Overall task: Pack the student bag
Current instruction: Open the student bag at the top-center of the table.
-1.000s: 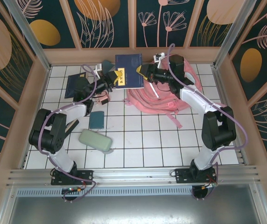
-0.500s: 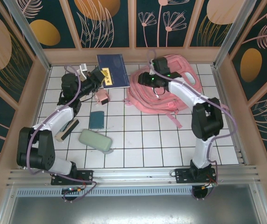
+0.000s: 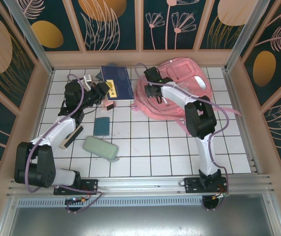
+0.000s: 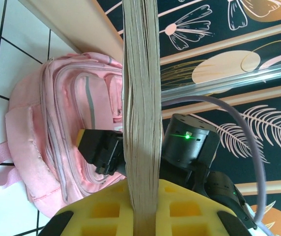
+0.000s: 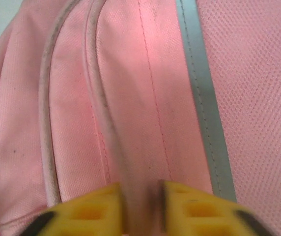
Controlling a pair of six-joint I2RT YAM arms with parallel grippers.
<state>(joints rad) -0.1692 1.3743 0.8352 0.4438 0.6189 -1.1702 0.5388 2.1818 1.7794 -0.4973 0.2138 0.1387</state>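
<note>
The student bag (image 3: 182,88) lies flat at the back right of the tiled floor, pink with a pale stripe; in the left wrist view the bag (image 4: 52,137) shows beyond the book. My right gripper (image 3: 152,92) sits at the bag's left edge. Up close, the right gripper (image 5: 141,204) is closing on a fold of pink fabric (image 5: 140,123) between its yellow pads. My left gripper (image 3: 104,91) is shut on a dark blue book (image 3: 117,82), left of the bag. The book's page edges (image 4: 140,108) run up from between the left gripper's (image 4: 144,201) pads.
A small pink box-like case (image 3: 109,103) lies just under the book. A dark teal pouch (image 3: 101,126), a pale green pencil case (image 3: 100,147) and a wood-backed eraser block (image 3: 70,137) lie on the left half. Wooden walls (image 3: 140,59) ring the floor.
The left gripper has carried the blue book left and down, away from the bag. The right gripper has moved to the bag's left edge and is closing on its fabric.
</note>
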